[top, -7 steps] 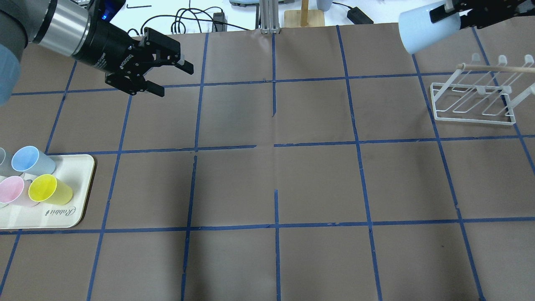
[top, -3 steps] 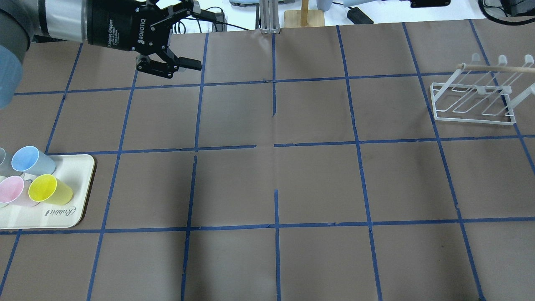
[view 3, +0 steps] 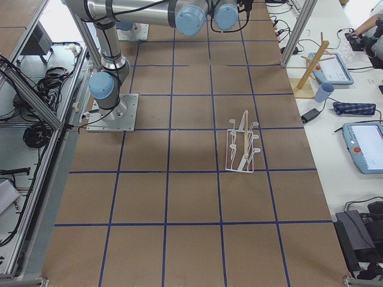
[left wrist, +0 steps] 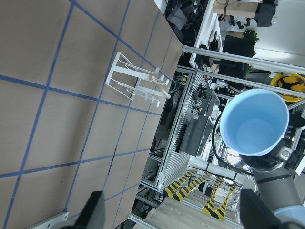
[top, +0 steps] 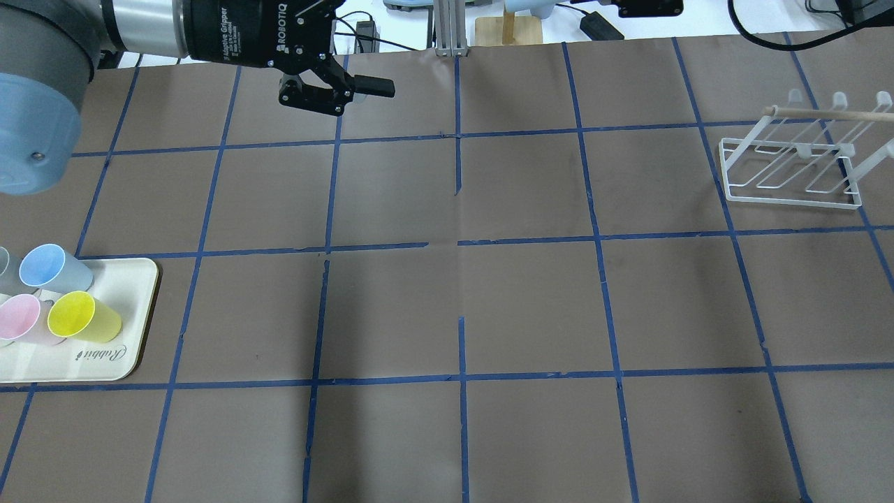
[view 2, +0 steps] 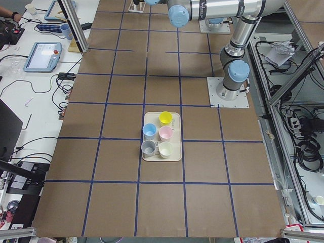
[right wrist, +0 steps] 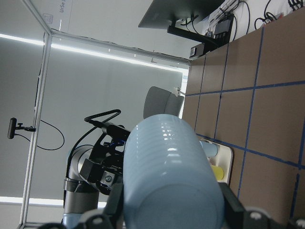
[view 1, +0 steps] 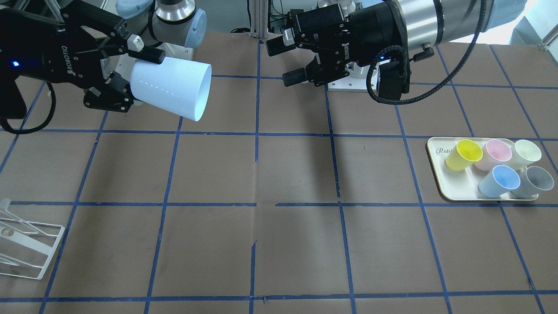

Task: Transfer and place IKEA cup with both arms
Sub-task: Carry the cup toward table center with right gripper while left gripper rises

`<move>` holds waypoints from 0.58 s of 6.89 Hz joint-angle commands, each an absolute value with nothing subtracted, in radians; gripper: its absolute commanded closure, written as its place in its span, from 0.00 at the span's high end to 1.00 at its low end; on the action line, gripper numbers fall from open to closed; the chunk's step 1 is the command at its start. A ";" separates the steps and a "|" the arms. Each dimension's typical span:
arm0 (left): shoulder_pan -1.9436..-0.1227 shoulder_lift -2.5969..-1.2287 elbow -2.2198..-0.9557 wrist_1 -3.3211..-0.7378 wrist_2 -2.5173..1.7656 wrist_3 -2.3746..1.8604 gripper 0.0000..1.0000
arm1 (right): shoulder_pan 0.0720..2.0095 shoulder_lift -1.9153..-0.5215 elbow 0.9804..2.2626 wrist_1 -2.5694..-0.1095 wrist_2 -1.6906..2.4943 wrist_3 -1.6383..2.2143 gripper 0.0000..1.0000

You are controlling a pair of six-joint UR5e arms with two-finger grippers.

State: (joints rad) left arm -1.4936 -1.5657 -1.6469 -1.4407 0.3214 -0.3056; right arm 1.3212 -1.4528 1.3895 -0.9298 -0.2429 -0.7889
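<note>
The pale blue IKEA cup (view 1: 170, 89) lies level in the air, held at its base by my right gripper (view 1: 133, 78), which is shut on it. Its mouth faces my left gripper (view 1: 282, 61), which is open and empty, with a gap between them. In the left wrist view the cup's mouth (left wrist: 255, 121) faces the camera beyond the open fingertips (left wrist: 95, 210). In the right wrist view the cup (right wrist: 171, 176) sits between the fingers. A second blue cup (view 1: 499, 181) stands on the tray (view 1: 440, 174). In the overhead view the left gripper (top: 360, 49) is at the far edge.
The cream tray also holds a yellow cup (view 1: 464, 155), a pink cup (view 1: 495, 152), a cream cup (view 1: 525, 152) and a grey cup (view 1: 534, 181). A white wire rack (top: 793, 171) with a wooden dowel stands on the robot's right side. Blue tape lines grid the brown table.
My left gripper has swung right along the table's far edge, staying open. My right gripper has carried the cup left and out of the overhead view's top edge.
</note>
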 commanded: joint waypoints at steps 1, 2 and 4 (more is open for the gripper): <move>-1.494 -1.563 -1.638 -1.352 0.229 -0.409 1.00 | 1.338 -1.456 1.423 -0.931 -0.245 -0.792 0.47; -1.493 -1.584 -1.641 -1.206 0.194 -0.482 1.00 | 1.342 -1.457 1.430 -0.931 -0.245 -0.793 0.47; -1.505 -1.623 -1.649 -1.076 0.170 -0.560 1.00 | 1.388 -1.457 1.428 -0.931 -0.244 -0.788 0.48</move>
State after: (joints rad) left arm -1.4974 -1.6026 -1.6438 -1.1511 0.1828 -0.5226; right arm 1.3645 -1.4569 1.4270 -0.9311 -0.2444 -0.7904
